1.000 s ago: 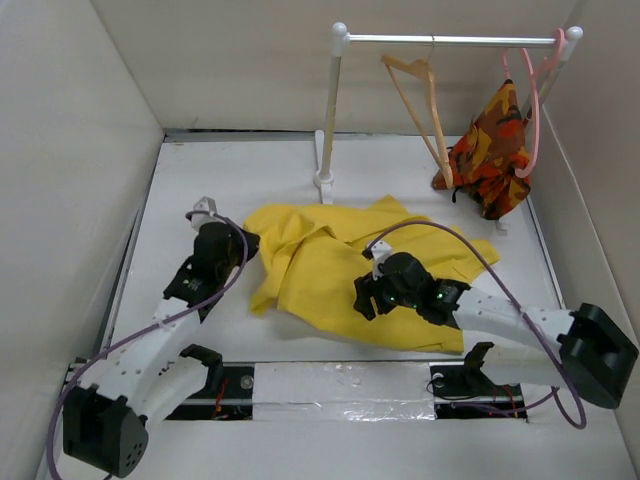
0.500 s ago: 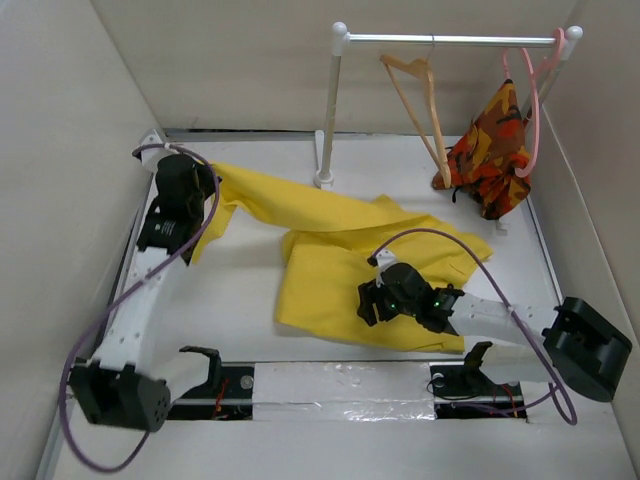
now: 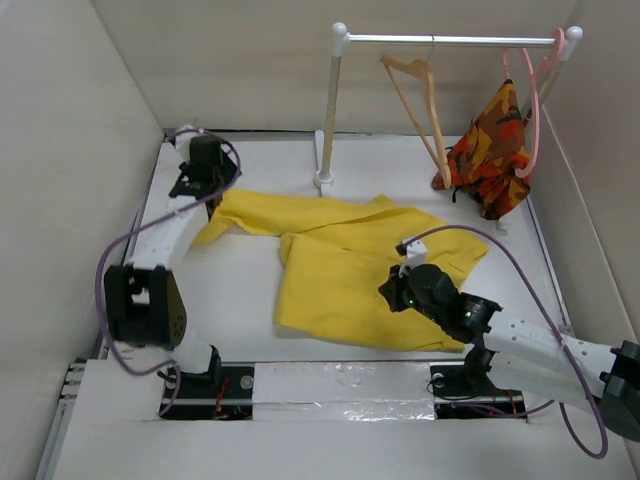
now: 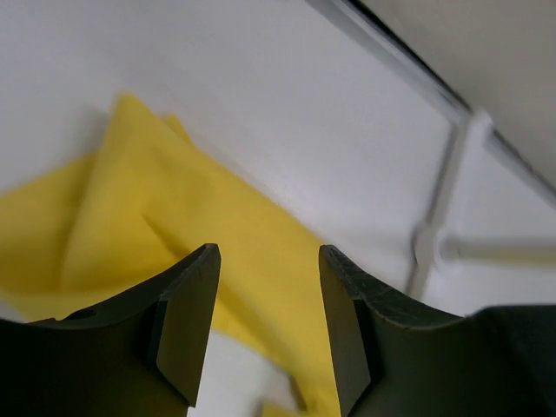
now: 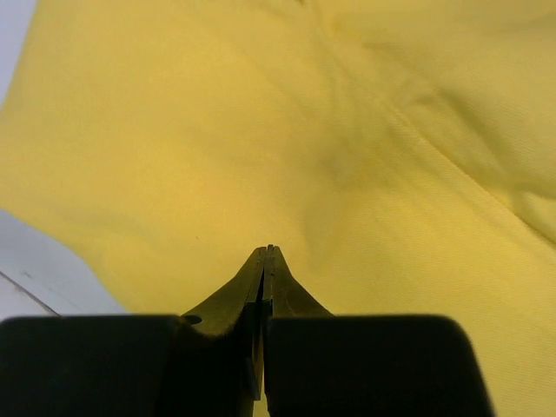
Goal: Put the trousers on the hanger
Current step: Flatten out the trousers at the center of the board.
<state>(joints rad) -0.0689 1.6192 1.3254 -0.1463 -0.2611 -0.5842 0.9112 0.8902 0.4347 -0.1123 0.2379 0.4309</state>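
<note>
The trousers [image 3: 340, 275] lay spread on the table [image 3: 230, 300], one leg drawn out toward the far left corner. They were well apart from the hanger [image 3: 425, 100], which hung by its hook on the rail [image 3: 450, 40]. The left hand [image 4: 269, 261] stood released above that leg's end, fingers [image 4: 187, 313] apart, gripping nothing. The right hand [image 5: 268, 252] was clenched, tips together above the yellow cloth near its front right part.

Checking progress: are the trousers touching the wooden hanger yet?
Apart. The top view shows the hanger hanging on the rail, white table between it and the trousers.
</note>
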